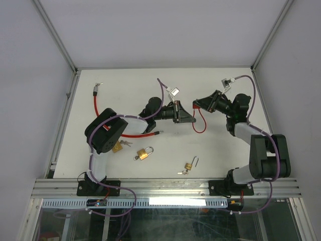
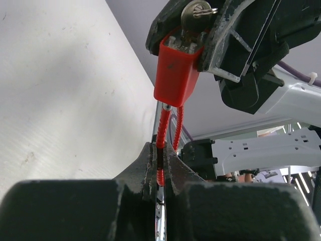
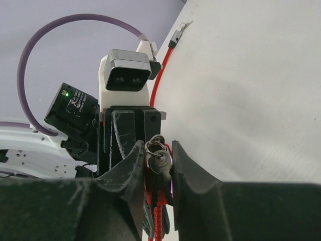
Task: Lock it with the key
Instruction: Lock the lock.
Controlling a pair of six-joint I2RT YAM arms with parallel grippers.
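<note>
A red cable lock is held between both grippers above the table's middle. Its red body [image 2: 175, 75] sits between the fingers of my right gripper [image 1: 201, 104], which is shut on it. A silver key [image 2: 195, 12] on a ring sticks out of the body's top. In the right wrist view the key [image 3: 164, 161] lies between the fingers of my right gripper [image 3: 159, 148]. My left gripper [image 2: 160, 148] is shut on the cable [image 2: 161, 131] just below the body, near its metal end. The rest of the cable hangs in a loop [image 1: 199, 125] under my left gripper [image 1: 193, 118].
A second red cable lock [image 1: 95, 103] lies on the table at the left, running under the left arm. Brass padlocks with keys lie nearer the bases [image 1: 145, 153], [image 1: 189, 165], [image 1: 118, 147]. Metal frame posts and grey walls border the table.
</note>
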